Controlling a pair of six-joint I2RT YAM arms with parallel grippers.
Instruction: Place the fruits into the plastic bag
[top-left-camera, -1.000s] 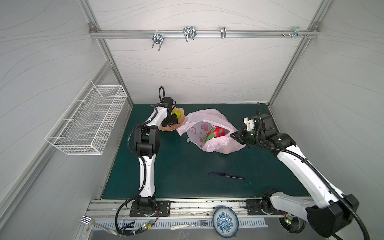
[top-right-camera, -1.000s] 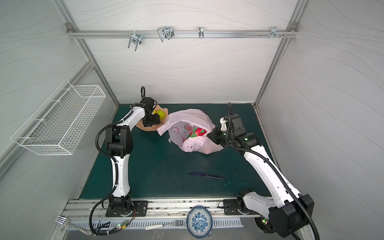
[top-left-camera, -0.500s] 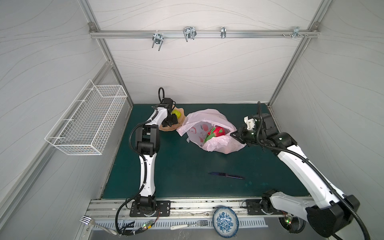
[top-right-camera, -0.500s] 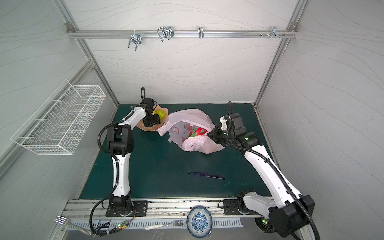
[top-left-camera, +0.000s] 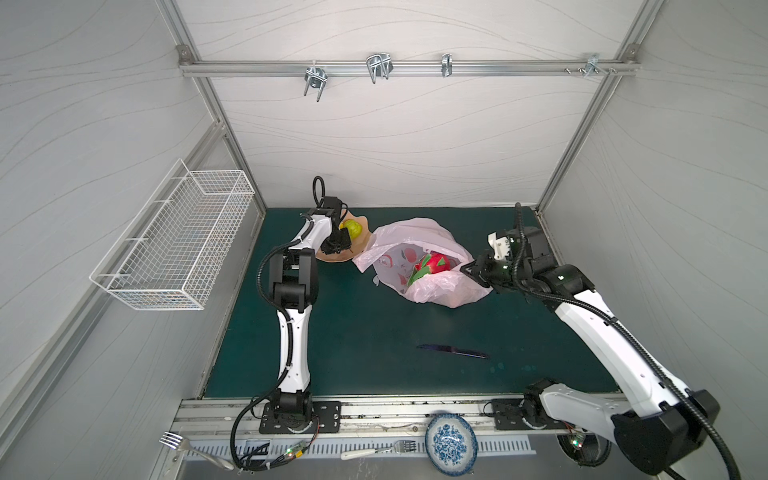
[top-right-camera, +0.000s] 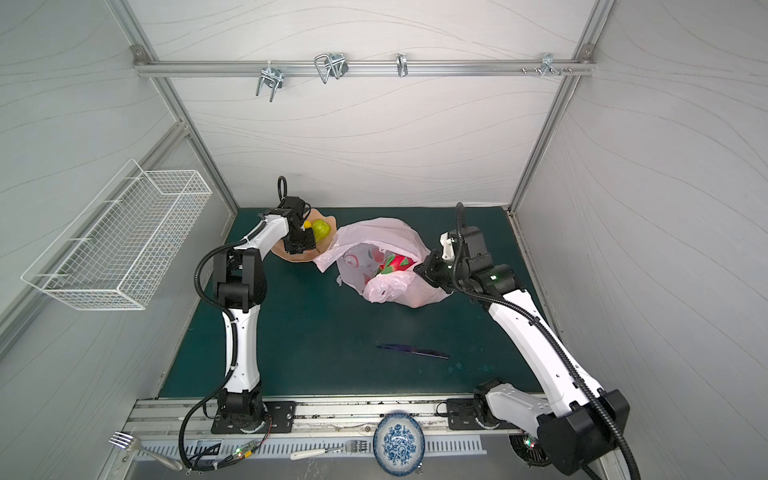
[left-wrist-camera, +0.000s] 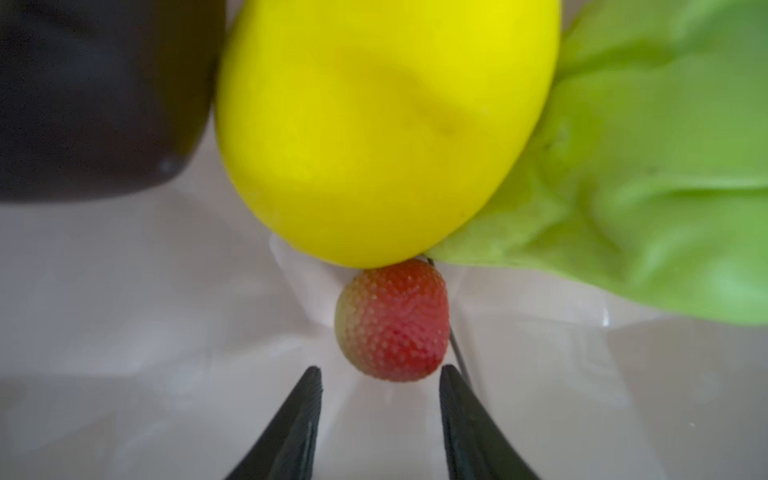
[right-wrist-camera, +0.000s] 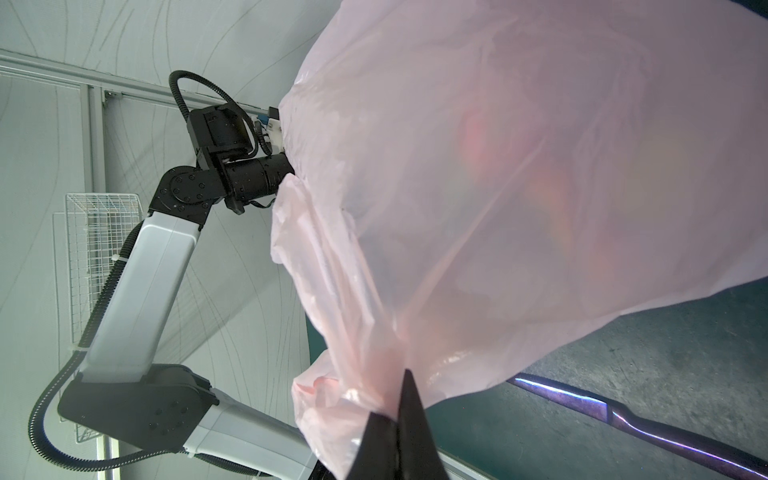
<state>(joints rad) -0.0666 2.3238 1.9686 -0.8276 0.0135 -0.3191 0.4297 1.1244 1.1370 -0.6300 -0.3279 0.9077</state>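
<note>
- White panelled walls (top-left-camera: 395, 137) with faint wavy lines close in three sides.
- Aluminium corner posts (top-left-camera: 582, 137) carry a horizontal rail (top-left-camera: 498, 71) hung with metal hooks (top-left-camera: 377, 68).
- A white wire basket (top-left-camera: 178, 245) hangs on the left wall.
- The desk (top-left-camera: 374, 324) has a dark green top.
- A metal ledge (top-left-camera: 395, 409) runs along its near edge.
- The light is soft and even.

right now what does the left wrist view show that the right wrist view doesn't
Only left wrist: the strawberry, lemon and green fruit in the bowl, with the left hand open at the strawberry. Only right wrist: the right hand shut on the plastic bag, the knife, the wire basket. Both: no shared object, just each arm's own hand.
</note>
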